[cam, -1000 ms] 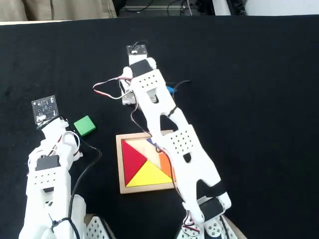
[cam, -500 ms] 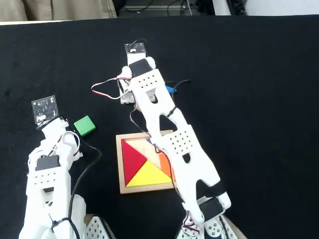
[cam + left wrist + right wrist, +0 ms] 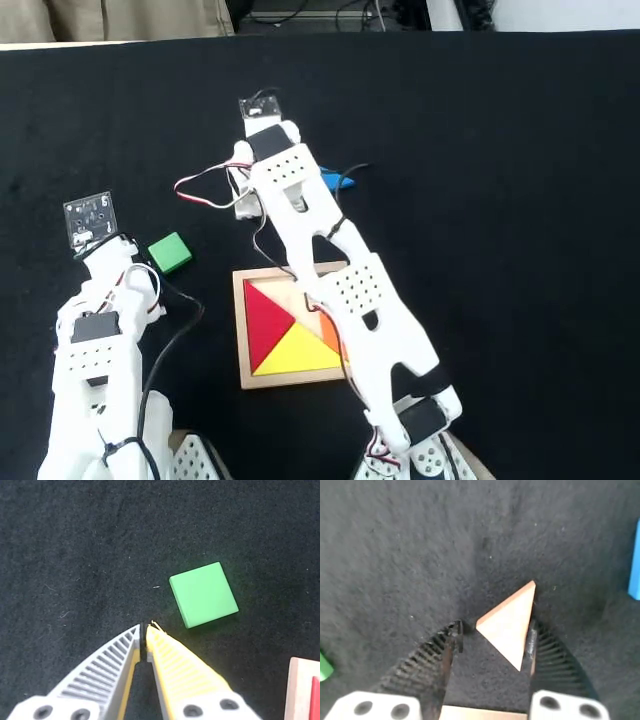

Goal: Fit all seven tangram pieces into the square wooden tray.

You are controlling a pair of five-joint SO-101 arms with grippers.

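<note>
Your right arm (image 3: 330,260) has swung a little sideways over the last second, carrying its wrist away from the blue piece (image 3: 330,181), which now lies more in the open beside the arm. I judge that this shift was made to line the right pincer (image 3: 492,630) up on the pale triangle (image 3: 512,625).

That pincer is open and straddles the triangle. One finger seems to touch the triangle's long edge, and the other tip sits just beside the opposite corner with a sliver of black surface (image 3: 395,540) between them. The triangle lies flat between the fingers, not yet clamped. The blue piece is off to the outside of the touching finger, well apart from it.

Your left arm has not moved. The left pincer (image 3: 145,628) is closed on nothing, and the green square (image 3: 203,594) rests flat just past its tips, offset to the yellow finger's side.

The tray (image 3: 240,330) lies behind both pincers, nearer the arm bases, and holds a red triangle (image 3: 264,315) and a yellow triangle (image 3: 297,354). Several pieces are likely still to go.
</note>
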